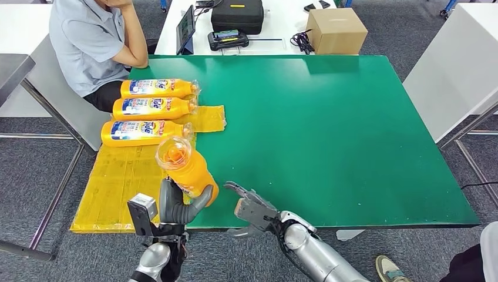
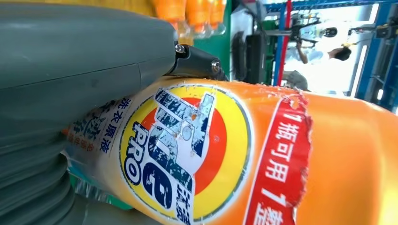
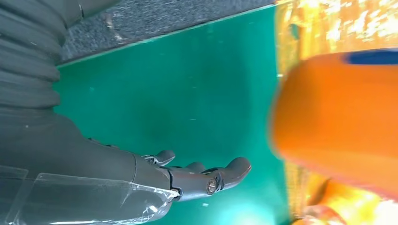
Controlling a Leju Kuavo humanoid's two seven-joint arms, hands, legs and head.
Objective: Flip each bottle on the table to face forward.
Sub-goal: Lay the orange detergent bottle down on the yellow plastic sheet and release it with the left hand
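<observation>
My left hand [image 1: 176,205] grips an orange detergent bottle [image 1: 187,167] and holds it tilted above the yellow mat [image 1: 117,182], its clear cap toward the camera. The left wrist view shows that bottle's label [image 2: 187,150] close up against the grey thumb [image 2: 84,61]. Three more orange bottles [image 1: 158,88] [image 1: 154,107] [image 1: 144,131] lie side by side on the mat's far end, labels up. My right hand [image 1: 253,207] hovers open just right of the held bottle, above the green table [image 1: 329,129]. In the right wrist view its fingers [image 3: 206,176] are spread, with the bottle's base [image 3: 338,117] beside them.
A person [image 1: 97,41] sits at the table's far left corner, close to the lying bottles. Behind the green table a white table carries a cardboard box [image 1: 336,30], a black case [image 1: 237,14] and a tablet [image 1: 186,28]. A shoe [image 1: 389,269] shows at the bottom right.
</observation>
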